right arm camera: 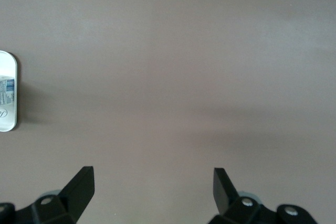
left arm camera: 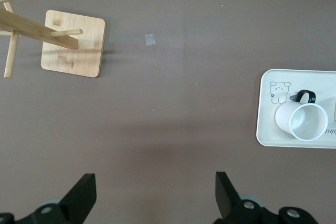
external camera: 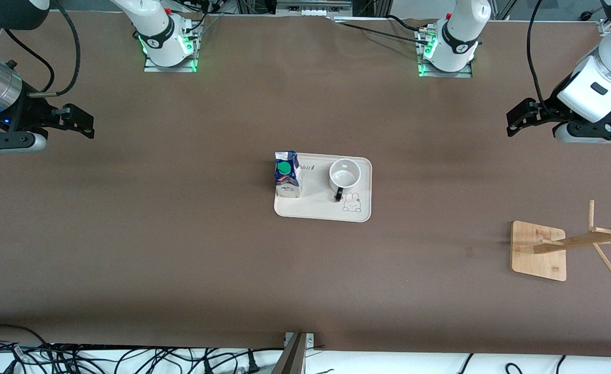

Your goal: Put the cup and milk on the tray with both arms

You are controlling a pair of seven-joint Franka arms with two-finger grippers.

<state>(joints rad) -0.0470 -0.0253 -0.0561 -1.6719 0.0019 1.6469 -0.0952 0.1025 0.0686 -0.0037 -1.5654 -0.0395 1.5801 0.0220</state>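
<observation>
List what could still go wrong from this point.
1. The milk stands at the very edge of the tray toward the right arm's end; a nudge could tip it off.
2. The cup sits close beside the milk, so reaching for either could bump the other.
3. The wooden rack lies near the left gripper; a low sweep might hit it.

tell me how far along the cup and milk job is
It looks done: the milk and the cup both stand upright on the tray, side by side. Nothing is in hand; the left gripper and right gripper are open and empty over bare table at their own ends. Nothing appears left to do. The wooden rack stands apart.
</observation>
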